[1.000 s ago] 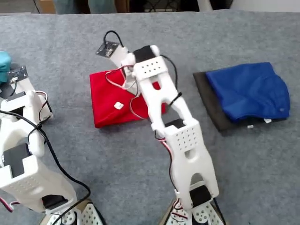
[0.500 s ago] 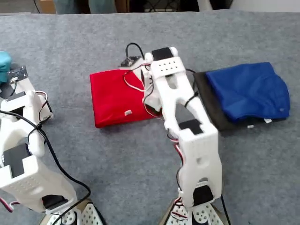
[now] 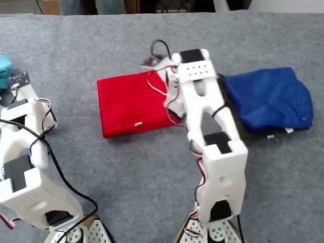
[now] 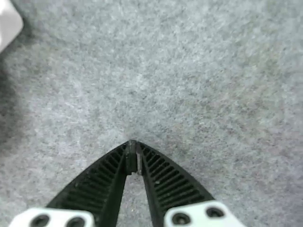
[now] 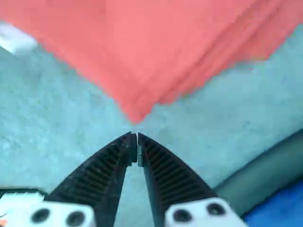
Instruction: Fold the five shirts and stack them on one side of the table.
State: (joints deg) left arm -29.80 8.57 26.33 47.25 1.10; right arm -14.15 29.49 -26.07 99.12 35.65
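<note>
A folded red shirt (image 3: 129, 104) lies flat at the table's middle. To its right a blue shirt (image 3: 271, 96) rests on a folded dark grey shirt (image 3: 250, 134). The right arm (image 3: 205, 101) stretches up between the red shirt and that stack. In the right wrist view my right gripper (image 5: 133, 140) is shut and empty, just off a corner of the red shirt (image 5: 142, 52), with the dark grey shirt's edge (image 5: 265, 172) beside it. My left gripper (image 4: 133, 155) is shut and empty over bare felt; its arm (image 3: 20, 147) stands at the left.
The table is covered in grey felt (image 3: 126, 172), with free room in front of the red shirt and along the far side. A teal thing (image 3: 4, 68) shows at the far left edge, close to the left arm. A white part (image 4: 7, 23) sits at a corner of the left wrist view.
The right arm has swung to the right, from over the red shirt to the gap between it and the blue stack. The red shirt lies uncovered. The left arm has not moved.
</note>
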